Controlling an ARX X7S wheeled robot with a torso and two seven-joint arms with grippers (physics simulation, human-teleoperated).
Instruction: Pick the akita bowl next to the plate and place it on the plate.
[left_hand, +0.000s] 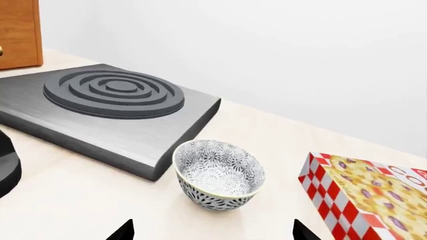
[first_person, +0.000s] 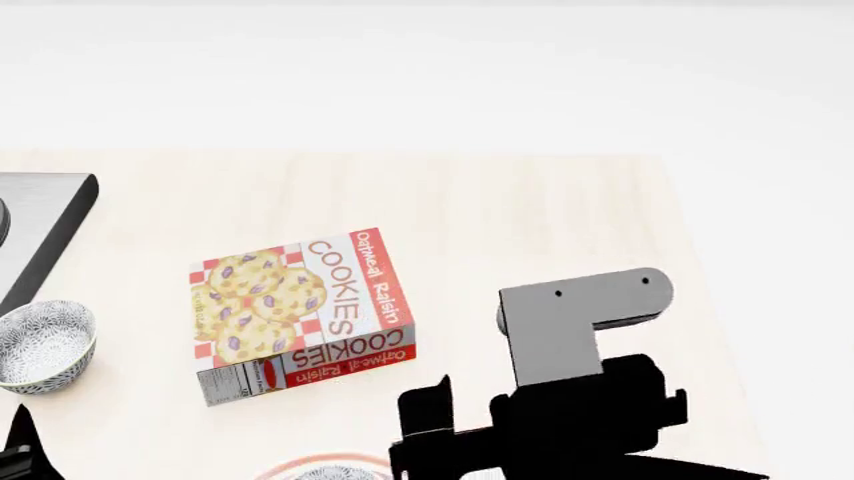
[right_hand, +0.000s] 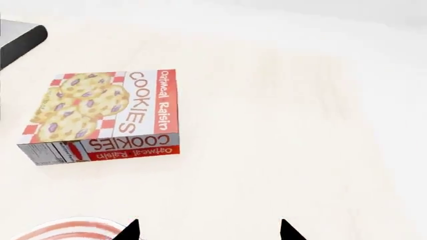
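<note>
A small akita bowl (left_hand: 219, 174) with a fine grey-and-white pattern stands upright on the pale counter beside the stove block; the head view has it at the far left (first_person: 44, 345). My left gripper (left_hand: 213, 232) is open just short of it, empty, the bowl ahead between the fingertips' lines. The plate (right_hand: 67, 231), white with red rings, shows only as a sliver at the frame edge beside my right gripper (right_hand: 209, 231), which is open and empty. In the head view the plate (first_person: 300, 468) is cut off at the bottom edge, and a grey patterned sliver there is unclear.
A grey stove block (left_hand: 100, 120) with a ringed burner lies behind the bowl. A red cookie box (first_person: 304, 312) lies flat between bowl and plate, also in both wrist views (left_hand: 367, 195) (right_hand: 107, 116). A wooden cabinet (left_hand: 20, 32) stands far back. My right arm (first_person: 581, 350) hangs over the counter.
</note>
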